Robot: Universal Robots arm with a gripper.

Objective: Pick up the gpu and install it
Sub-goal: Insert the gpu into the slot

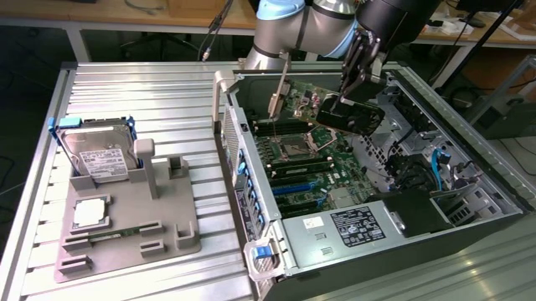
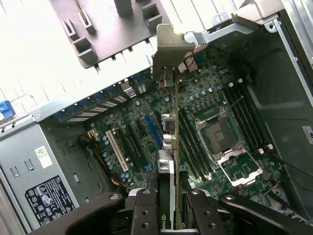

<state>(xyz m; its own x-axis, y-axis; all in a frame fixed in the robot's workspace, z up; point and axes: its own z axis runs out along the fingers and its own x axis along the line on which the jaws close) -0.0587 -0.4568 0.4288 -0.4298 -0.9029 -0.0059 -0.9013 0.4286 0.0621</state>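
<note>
The end effector [image 1: 352, 94] is clenched on the gpu [image 1: 322, 106], a flat green circuit card with a black cooler block and a silver metal end bracket. In the wrist view its two black fingers [image 2: 145, 205] press on either face of the card [image 2: 168, 147], which is seen edge-on and runs straight out from the end effector with the bracket at the far end. The card hangs tilted over the open black and silver computer case [image 1: 469, 207], above the green motherboard [image 1: 310, 160] that lies beneath the end effector. A blue expansion slot [image 2: 154, 129] and the silver processor socket [image 2: 220, 134] lie on either side of the card's line. Well apart from the end effector, outside the case, a grey plastic holder tray [image 1: 125, 226] on the ribbed metal table [image 1: 142, 94] carries a boxy silver hard drive with a white label [image 1: 100, 157].
</note>
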